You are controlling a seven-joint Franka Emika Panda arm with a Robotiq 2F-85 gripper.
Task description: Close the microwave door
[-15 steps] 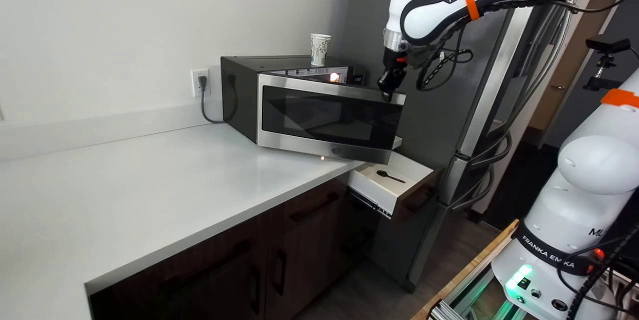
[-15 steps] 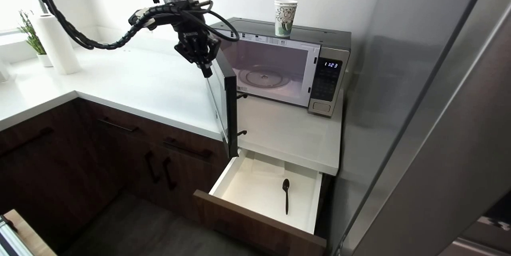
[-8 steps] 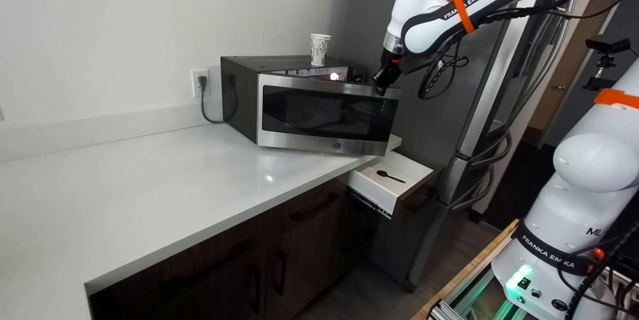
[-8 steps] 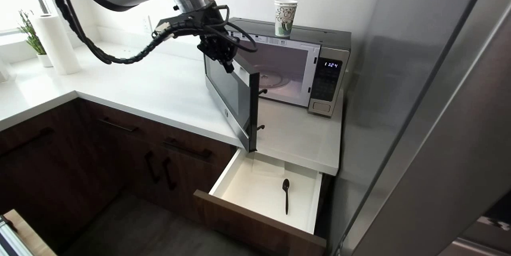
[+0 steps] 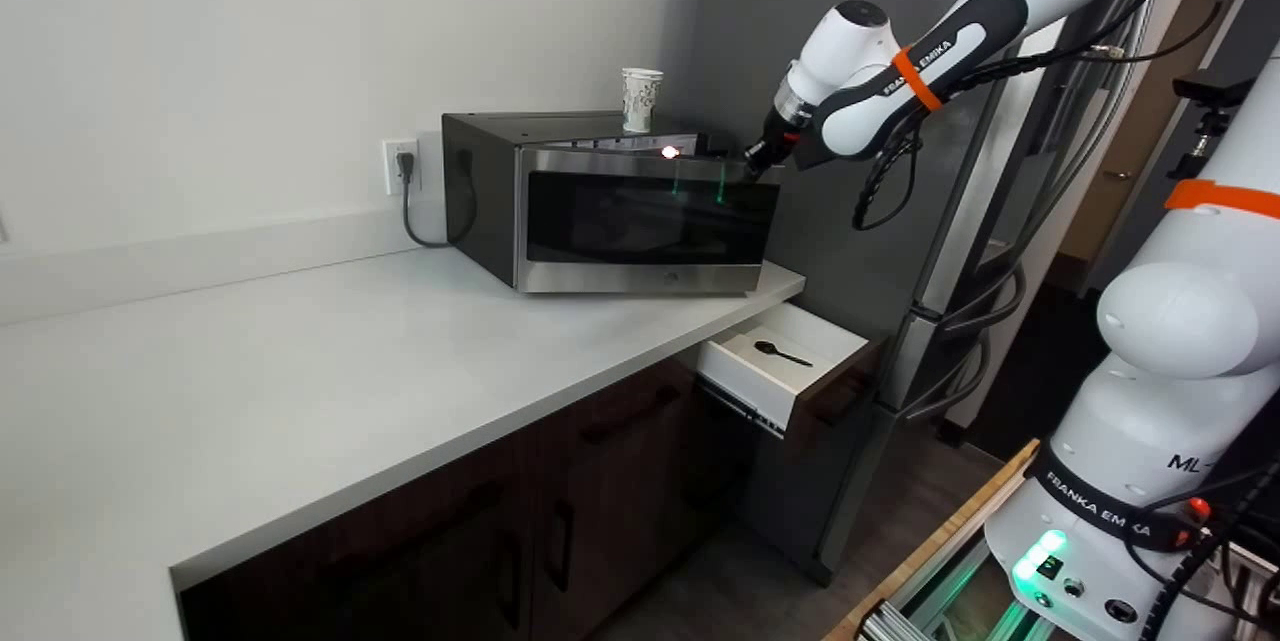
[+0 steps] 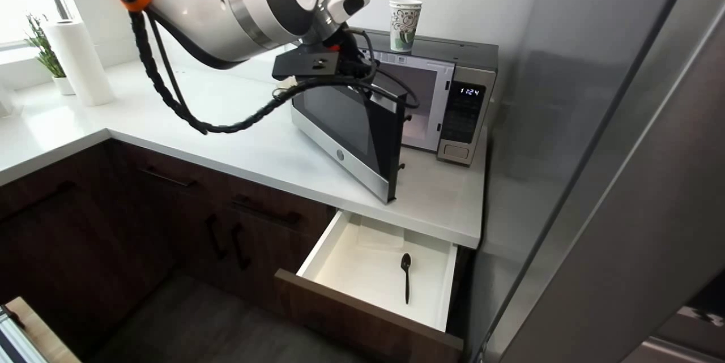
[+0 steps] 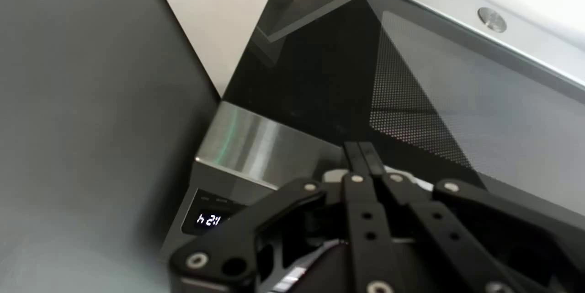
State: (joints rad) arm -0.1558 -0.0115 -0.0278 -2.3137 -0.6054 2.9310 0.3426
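The microwave point(image 5: 478, 196) stands on the counter. In an exterior view its lit display panel point(image 6: 465, 111) shows at its right side. The microwave door point(image 5: 650, 221) is partly open, its free edge swung out from the body; it also shows angled out in an exterior view point(image 6: 345, 122). My gripper point(image 5: 752, 171) is at the upper front of the door near its free edge. In the wrist view the gripper point(image 7: 358, 146) is shut with nothing between its fingertips, against or just in front of the door point(image 7: 315, 87); exact contact is hard to tell. An exterior view hides the fingertips behind the arm.
A stack of paper cups point(image 6: 404, 26) stands on top of the microwave. An open drawer point(image 6: 374, 278) with a black spoon point(image 6: 406, 275) is below the counter edge. The refrigerator point(image 5: 840, 221) stands close beside the microwave. A paper towel roll point(image 6: 79, 63) stands at the far counter.
The door has swung part of the way toward the microwave body. My gripper has moved with it, toward the microwave, and the arm has tilted. The drawer and cups have not moved.
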